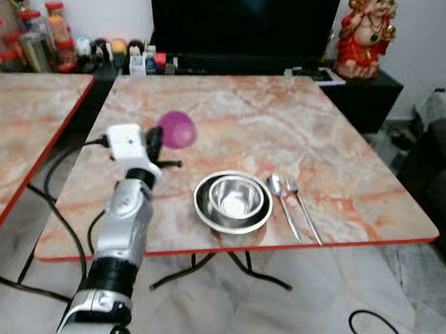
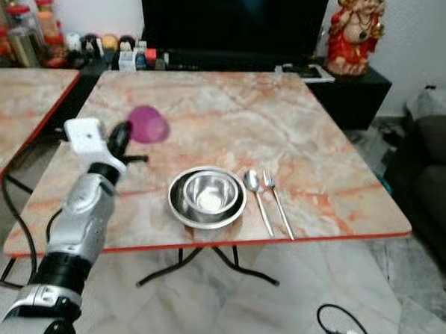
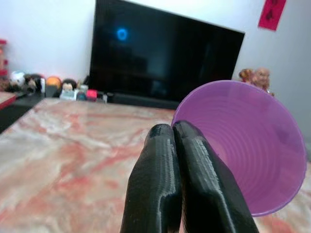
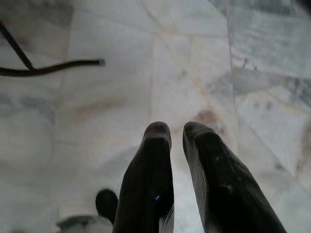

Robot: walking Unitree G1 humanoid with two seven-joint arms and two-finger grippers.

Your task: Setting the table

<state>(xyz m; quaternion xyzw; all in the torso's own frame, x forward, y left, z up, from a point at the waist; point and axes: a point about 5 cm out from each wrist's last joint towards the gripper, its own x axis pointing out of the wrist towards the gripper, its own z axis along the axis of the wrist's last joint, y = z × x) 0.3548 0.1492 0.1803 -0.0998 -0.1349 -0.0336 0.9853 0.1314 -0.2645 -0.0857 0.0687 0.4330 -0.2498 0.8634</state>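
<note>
My left gripper (image 1: 155, 141) hangs above the left part of the marble table (image 1: 285, 118), shut on the rim of a purple plastic cup (image 1: 177, 129). The cup (image 3: 248, 145) lies tilted on its side, its mouth facing the wrist camera, beside the closed fingers (image 3: 155, 184). Near the table's front edge a steel bowl (image 1: 235, 197) sits inside a steel plate (image 1: 203, 211). A spoon (image 1: 281, 196) and a fork (image 1: 303, 209) lie side by side just right of the plate. My right gripper (image 4: 176, 130) hangs idle over the tiled floor, fingers nearly touching.
A second marble table (image 1: 23, 119) stands to the left across a narrow gap with cables. Behind the table are a dark TV (image 1: 242, 22), jars and small items (image 1: 35, 37), and a red figurine (image 1: 367, 32). A sofa (image 1: 439, 178) is at the right.
</note>
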